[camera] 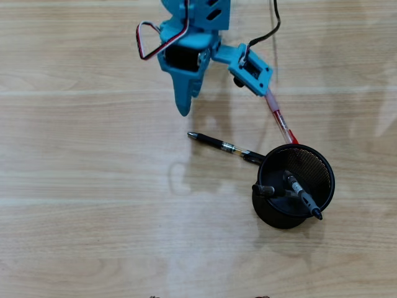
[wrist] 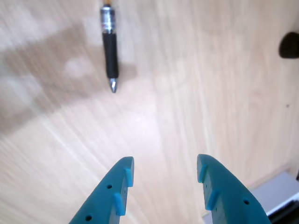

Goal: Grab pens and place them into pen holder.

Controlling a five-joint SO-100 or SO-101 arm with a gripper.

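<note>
My gripper (camera: 224, 98) hangs open and empty over the table near the top of the overhead view. A black pen with a gold band (camera: 223, 146) lies flat just below it, its right end against the black mesh pen holder (camera: 310, 162). A red pen with a clear barrel (camera: 280, 118) lies slanted under the wrist camera's mount, its lower end by the holder's rim. Two dark pens stand in the holder, a grey-black one (camera: 302, 195) and one leaning left (camera: 263, 189). In the wrist view the open gripper (wrist: 163, 170) sits short of the black pen's tip (wrist: 110, 51).
The table is light wood planks. A servo cable (camera: 146, 40) loops out at the arm's left side. In the wrist view a dark blob (wrist: 289, 45) shows at the right edge and a grey strip (wrist: 280, 191) at the lower right corner.
</note>
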